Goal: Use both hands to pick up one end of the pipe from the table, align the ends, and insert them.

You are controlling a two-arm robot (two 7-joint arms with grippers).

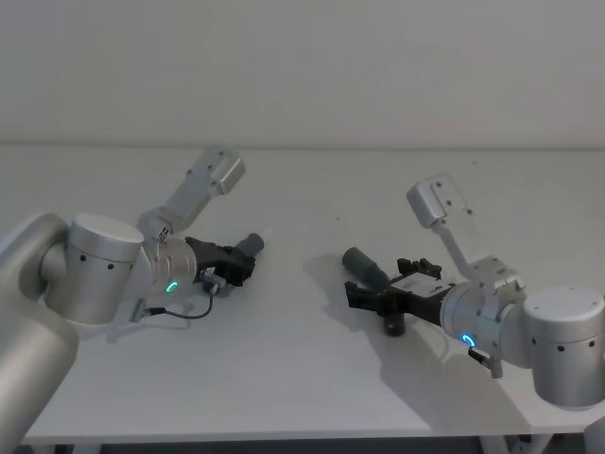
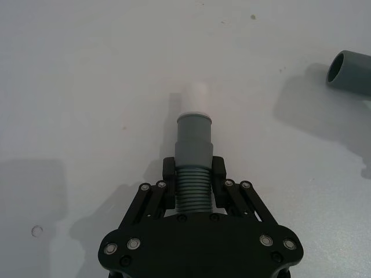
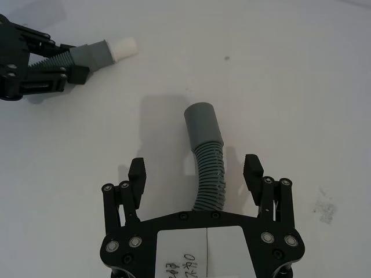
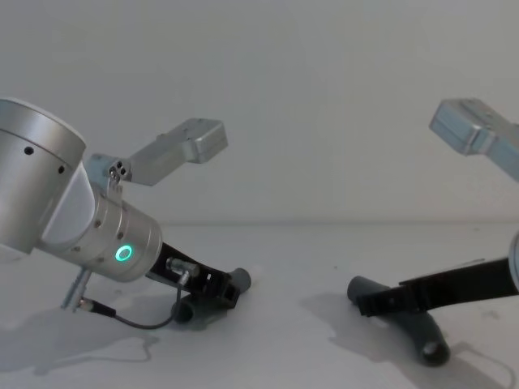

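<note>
The left gripper [image 2: 193,174], angled low over the table [image 2: 87,87], is clamped on the ribs of one pipe piece [image 2: 193,191], whose white-tipped collar [image 2: 195,130] projects beyond the jaws. The right gripper [image 3: 196,171] is held low with its jaws wide, and the second piece [image 3: 207,156] lies between them, untouched.

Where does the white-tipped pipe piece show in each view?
Head view: white-tipped pipe piece left of centre.
Left wrist view: held in the left gripper jaws.
Right wrist view: far off, beyond the other pipe piece.
Chest view: low, left of centre.
Shared landmark: the other pipe piece, between the right gripper open jaws.
</note>
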